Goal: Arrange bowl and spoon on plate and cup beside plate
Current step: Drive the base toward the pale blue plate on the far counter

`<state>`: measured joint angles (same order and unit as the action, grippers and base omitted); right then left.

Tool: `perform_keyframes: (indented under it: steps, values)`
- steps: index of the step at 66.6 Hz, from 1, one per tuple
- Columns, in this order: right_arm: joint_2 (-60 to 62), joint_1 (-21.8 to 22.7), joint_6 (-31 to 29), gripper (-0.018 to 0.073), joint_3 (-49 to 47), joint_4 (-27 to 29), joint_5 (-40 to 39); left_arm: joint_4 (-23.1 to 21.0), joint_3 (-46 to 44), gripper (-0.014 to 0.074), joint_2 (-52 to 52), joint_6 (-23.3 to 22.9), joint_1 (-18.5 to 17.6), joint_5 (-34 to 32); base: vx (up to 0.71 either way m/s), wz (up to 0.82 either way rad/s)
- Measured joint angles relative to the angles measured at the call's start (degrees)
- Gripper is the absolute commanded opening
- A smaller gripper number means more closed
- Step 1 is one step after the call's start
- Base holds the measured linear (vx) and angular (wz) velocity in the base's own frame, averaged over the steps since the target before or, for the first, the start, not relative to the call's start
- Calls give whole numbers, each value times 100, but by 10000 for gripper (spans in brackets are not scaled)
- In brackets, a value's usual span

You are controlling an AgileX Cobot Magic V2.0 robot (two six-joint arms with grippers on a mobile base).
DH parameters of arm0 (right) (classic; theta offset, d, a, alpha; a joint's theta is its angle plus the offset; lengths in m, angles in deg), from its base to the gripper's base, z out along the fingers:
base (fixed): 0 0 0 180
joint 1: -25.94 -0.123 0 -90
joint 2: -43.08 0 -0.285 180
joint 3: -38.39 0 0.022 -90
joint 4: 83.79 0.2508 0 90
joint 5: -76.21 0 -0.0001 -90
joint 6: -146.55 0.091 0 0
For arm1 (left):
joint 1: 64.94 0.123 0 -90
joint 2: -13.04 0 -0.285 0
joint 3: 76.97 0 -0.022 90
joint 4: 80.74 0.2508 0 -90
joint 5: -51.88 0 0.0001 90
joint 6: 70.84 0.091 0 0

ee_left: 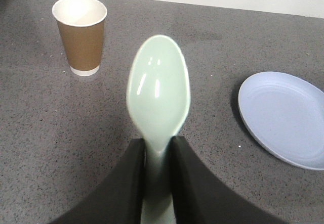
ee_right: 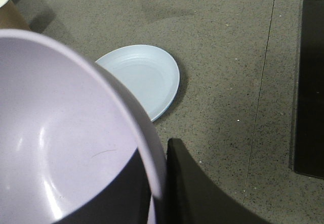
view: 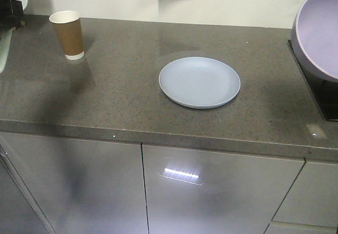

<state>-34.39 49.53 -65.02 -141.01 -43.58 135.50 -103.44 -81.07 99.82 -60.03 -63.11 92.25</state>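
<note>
The plate (view: 199, 82) lies flat near the middle of the grey counter (view: 105, 102) in your front view. The cup (view: 67, 33) stands upright well to its left, toward the back wall. At the right edge the bowl (view: 319, 33) hangs tilted above the counter, its inside facing the camera.

In your left wrist view, the left gripper (ee_left: 158, 145) is clamped on the handle of the spoon (ee_left: 158, 90). The spoon's head points forward, hollow side up, between the cup and the plate.

In your right wrist view, the right gripper (ee_right: 156, 158) pinches the bowl's rim, one finger inside and one outside. The plate lies on the counter beyond the bowl, and a black panel (ee_right: 309, 82) runs along the right.
</note>
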Motion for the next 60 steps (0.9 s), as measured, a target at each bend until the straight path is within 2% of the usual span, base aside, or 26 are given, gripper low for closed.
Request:
perform_keyframes:
  steps: [60]
  values:
    - [0, 0, 0, -6, 0, 0, 0, 0, 0, -7, 0, 0, 0, 0, 6, -5]
